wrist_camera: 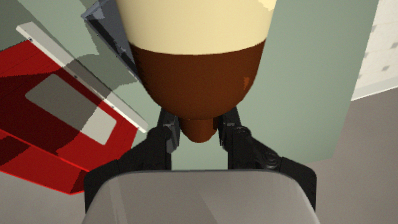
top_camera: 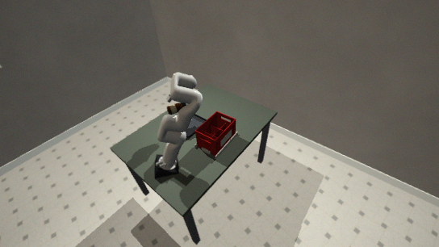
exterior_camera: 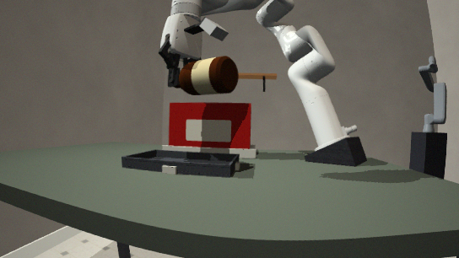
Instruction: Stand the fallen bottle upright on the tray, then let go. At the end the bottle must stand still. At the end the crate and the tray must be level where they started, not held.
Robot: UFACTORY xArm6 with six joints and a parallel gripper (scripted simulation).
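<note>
While the jaws of the gripper [exterior_camera: 178,75] [wrist_camera: 199,131] pinch the neck of the brown bottle [top_camera: 174,108] [exterior_camera: 208,76] [wrist_camera: 197,65], it hangs in the air, lying nearly sideways, its cream label [exterior_camera: 202,76] [wrist_camera: 195,25] and wide base reaching out beyond the fingers. The tip of the neck shows between the two black fingers in the wrist view. Lower than the jaws, the dark tray [top_camera: 195,124] [exterior_camera: 177,165] [wrist_camera: 111,37] sits flat on the green table [top_camera: 238,106] [exterior_camera: 270,202] [wrist_camera: 305,90], apart from the bottle. Also below the jaws, just beside the tray, the red crate [top_camera: 200,141] [exterior_camera: 177,126] [wrist_camera: 75,145] stands level with its open top up, touched by neither finger.
</note>
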